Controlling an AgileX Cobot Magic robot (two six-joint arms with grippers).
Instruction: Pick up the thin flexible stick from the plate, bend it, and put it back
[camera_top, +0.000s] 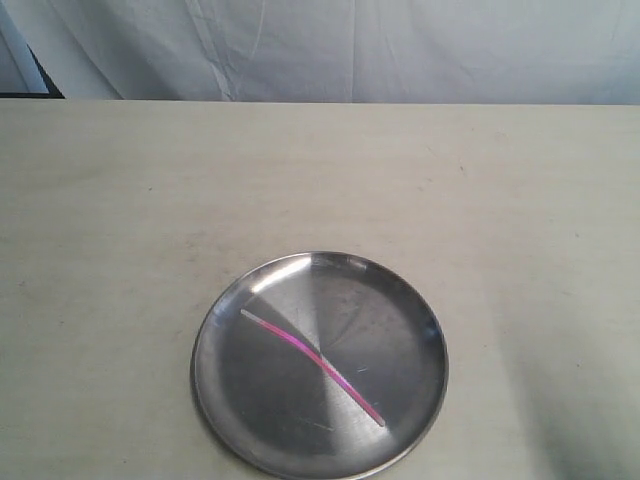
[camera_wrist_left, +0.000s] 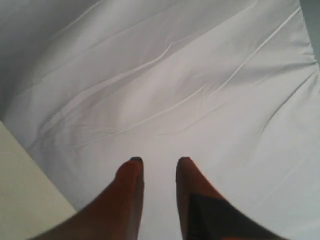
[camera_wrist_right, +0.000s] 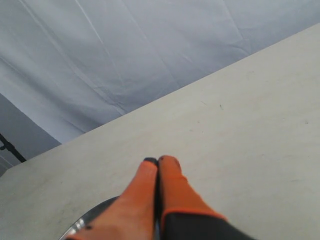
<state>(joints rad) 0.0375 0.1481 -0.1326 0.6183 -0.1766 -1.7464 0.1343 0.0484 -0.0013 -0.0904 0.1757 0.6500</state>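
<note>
The thin pink stick (camera_top: 318, 361) lies across the round silver plate (camera_top: 400, 330) near the table's front edge, slightly bent at its middle, its paler end toward the upper left. No arm shows in the exterior view. My left gripper (camera_wrist_left: 159, 161) is open with nothing between its orange fingers, facing the white backdrop. My right gripper (camera_wrist_right: 158, 160) is shut and empty, held above the table with only the plate's rim (camera_wrist_right: 80, 225) showing beneath it. The stick is hidden in both wrist views.
A pale beige table (camera_top: 320, 180) stretches back to a white cloth backdrop (camera_top: 350, 50). A dark stand shows at the far left corner (camera_top: 40, 85). A soft shadow falls on the table at the right (camera_top: 570, 400).
</note>
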